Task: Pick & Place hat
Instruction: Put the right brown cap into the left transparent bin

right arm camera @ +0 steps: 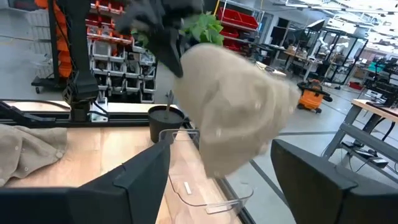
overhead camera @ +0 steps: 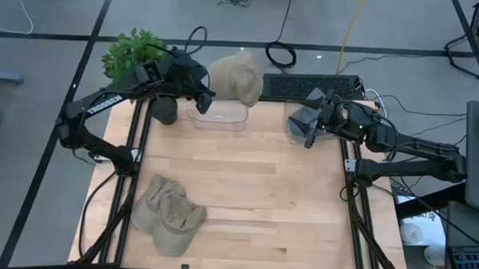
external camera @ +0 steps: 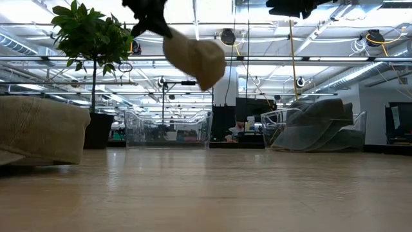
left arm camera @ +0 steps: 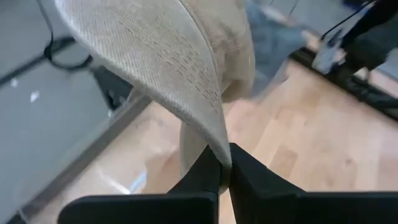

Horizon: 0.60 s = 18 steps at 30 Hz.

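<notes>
A beige hat (overhead camera: 237,78) hangs in the air over the far end of a clear bin (overhead camera: 218,115), with my left gripper (overhead camera: 209,89) shut on it. In the low view the hat (external camera: 194,58) hangs high above the table below that gripper (external camera: 152,18). My right gripper (overhead camera: 307,129) stands open over a second clear bin (overhead camera: 291,130) at the far right, its fingers (right arm camera: 140,180) wide apart with nothing between them. Two beige hats (overhead camera: 169,214) lie flat on the table at the near left. My left gripper pinches the hat's stitched edge (left arm camera: 214,146) between its two fingers (left arm camera: 202,174), only at their free ends. The fingers slant down from the table's left side. The hat is lifted clear and spreads out beyond the fingertips, above the clear bin.
The right bin (external camera: 315,125) holds grey hats. A potted plant (overhead camera: 130,52) and its dark pot (overhead camera: 164,109) stand at the far left beside the left arm. A black keyboard (overhead camera: 317,85) lies behind the bins. Bare wood (overhead camera: 261,191) fills the table's middle.
</notes>
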{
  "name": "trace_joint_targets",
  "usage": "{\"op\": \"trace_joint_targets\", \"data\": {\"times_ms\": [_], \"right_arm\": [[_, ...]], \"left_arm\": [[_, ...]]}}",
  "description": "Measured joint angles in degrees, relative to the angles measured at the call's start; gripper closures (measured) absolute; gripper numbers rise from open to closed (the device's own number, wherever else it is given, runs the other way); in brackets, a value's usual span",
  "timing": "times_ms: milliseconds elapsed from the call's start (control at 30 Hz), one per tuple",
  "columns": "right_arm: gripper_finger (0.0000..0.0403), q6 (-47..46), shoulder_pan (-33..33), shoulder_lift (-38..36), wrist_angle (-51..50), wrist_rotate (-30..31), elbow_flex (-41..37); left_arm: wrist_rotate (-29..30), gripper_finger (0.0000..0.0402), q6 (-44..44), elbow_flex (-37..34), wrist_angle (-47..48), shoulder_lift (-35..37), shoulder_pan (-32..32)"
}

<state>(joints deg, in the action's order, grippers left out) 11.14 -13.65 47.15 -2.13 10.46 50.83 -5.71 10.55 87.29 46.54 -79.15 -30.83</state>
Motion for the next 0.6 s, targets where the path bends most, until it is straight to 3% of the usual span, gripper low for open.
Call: {"op": "trace_joint_targets", "data": {"times_ms": [267,600], "right_arm": [[0.0140,0.00,0.00,1.73,0.14,0.00,0.00],[0.0140,0.00,0.00,2.12,0.56,0.00,0.00]], "left_arm": [[-3.15,0.0392,2.67,-12.50,-4.66,-0.03,-5.73],[-15.90,0.0392,4.79,-24.19,-13.74,0.01,-10.06]]}}
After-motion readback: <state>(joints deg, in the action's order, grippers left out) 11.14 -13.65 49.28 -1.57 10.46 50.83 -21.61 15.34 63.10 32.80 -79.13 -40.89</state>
